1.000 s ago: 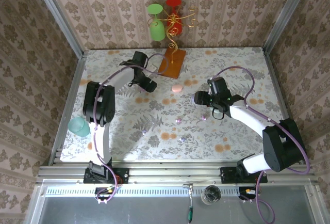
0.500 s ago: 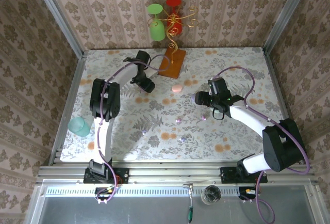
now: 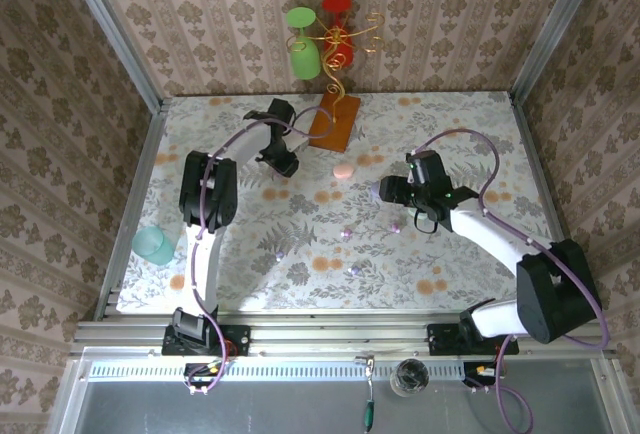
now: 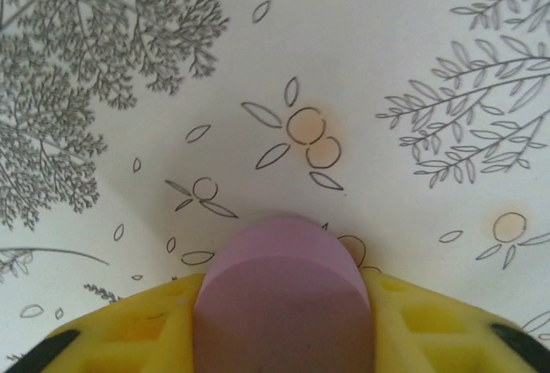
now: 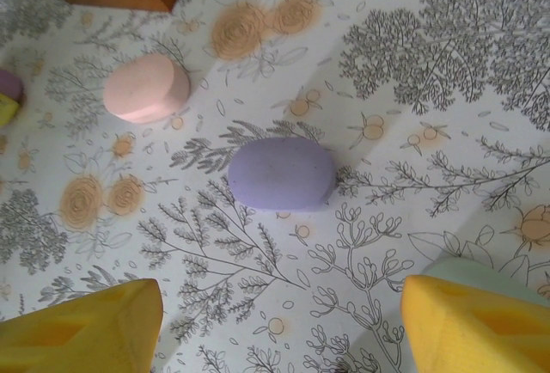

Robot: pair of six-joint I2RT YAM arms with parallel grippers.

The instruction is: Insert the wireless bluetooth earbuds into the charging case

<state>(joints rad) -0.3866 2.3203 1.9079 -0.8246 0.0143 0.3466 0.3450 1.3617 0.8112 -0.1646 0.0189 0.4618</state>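
Observation:
My left gripper is shut on a mauve-pink charging case, its yellow fingers pressed to both sides just above the tablecloth. From above, the left gripper sits at the back left. My right gripper hangs open over the cloth, short of a purple case. A pink case lies farther off, and a mint case peeks out beside the right finger. Several tiny earbuds lie scattered mid-table, one near the right gripper.
An orange wooden base with a gold wire stand carrying green and red cups stands at the back. A teal cup sits at the left edge. Patterned walls enclose the table on three sides.
The left gripper has closed on the mauve-pink case, and the left arm has shifted slightly toward the back. The right arm has hardly moved.

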